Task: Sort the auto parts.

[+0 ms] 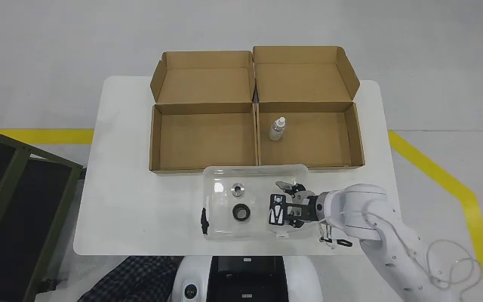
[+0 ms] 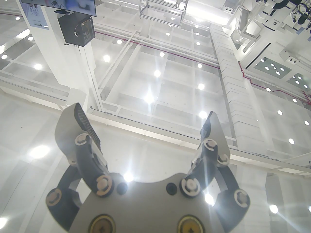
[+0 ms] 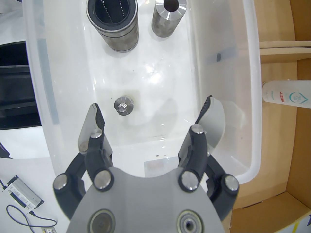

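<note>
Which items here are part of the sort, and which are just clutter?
Job: ribbed steel bearing cylinder, plain steel sleeve, small steel stud, clear plastic bin, two brown cardboard boxes, white bottle, open right hand.
Lying about: silver adapter with black cable.

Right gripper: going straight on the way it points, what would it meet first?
Likely the small metal stud, ahead of the open right gripper, or the clear bin floor beside it; depth unclear.

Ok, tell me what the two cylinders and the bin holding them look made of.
Large cylinder: likely steel, with a dull grey shell, a black end ring and ball rows inside.
Small sleeve: machined metal, with a bright turned face and a matte side.
Bin: probably translucent whitish plastic, with glossy glints; surroundings show through its wall.
</note>
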